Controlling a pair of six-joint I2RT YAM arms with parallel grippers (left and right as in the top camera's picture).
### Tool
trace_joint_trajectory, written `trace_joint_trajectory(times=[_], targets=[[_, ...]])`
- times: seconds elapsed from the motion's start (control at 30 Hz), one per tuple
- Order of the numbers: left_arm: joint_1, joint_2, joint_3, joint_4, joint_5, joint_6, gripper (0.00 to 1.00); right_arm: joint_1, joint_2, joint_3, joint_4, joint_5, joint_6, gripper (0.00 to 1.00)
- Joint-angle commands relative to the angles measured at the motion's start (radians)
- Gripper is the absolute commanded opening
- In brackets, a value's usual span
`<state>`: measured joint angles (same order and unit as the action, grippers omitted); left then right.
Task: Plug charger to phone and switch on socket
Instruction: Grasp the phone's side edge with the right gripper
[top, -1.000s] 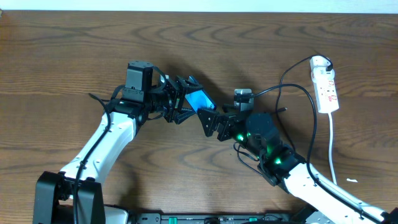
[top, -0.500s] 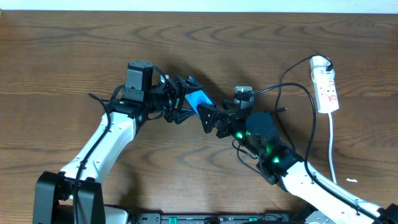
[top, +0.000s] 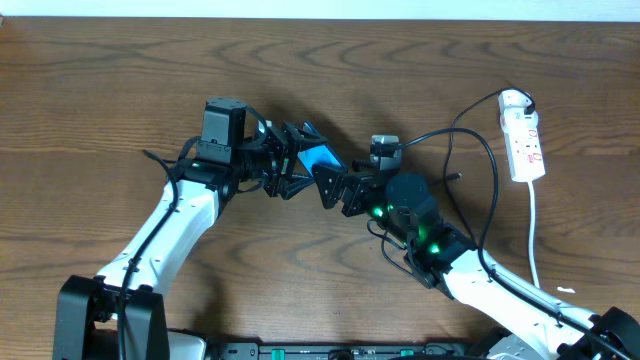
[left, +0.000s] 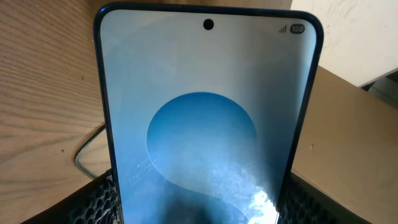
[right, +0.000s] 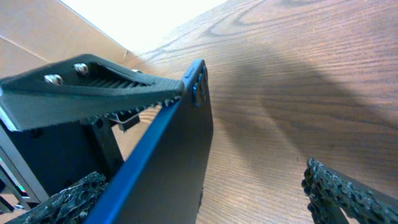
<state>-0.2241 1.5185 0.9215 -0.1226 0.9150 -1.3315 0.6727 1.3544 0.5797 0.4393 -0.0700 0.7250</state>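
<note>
Now our left gripper (top: 298, 160) clamps the phone (top: 320, 160), its long axis slanting toward our nearer right gripper (top: 336, 192), which stands wide apart and apparently empty, just beside the phone's free end.

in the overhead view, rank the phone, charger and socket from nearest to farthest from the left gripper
1. phone: clamped in the left gripper, at table centre.
2. charger: black cable looping right of centre.
3. socket: white strip at the far right of the table.
</note>
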Motion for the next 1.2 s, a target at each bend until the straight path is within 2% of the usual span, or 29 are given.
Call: trace_joint_trajectory(times=[0.0, 0.8, 1.17], targets=[[0.003, -0.017, -0.001, 0.009, 0.039, 0.003, 0.68, 0.011, 0.006, 0.027, 0.003, 0.008, 0.009, 0.99], [0.003, -0.017, -0.001, 0.009, 0.042, 0.029, 0.68, 0.023, 0.039, 0.031, 0.032, -0.01, 0.03, 0.88], [0.003, -0.017, -0.001, 0.009, 0.042, 0.033, 0.68, 0.023, 0.039, 0.047, 0.037, -0.056, 0.03, 0.79]])
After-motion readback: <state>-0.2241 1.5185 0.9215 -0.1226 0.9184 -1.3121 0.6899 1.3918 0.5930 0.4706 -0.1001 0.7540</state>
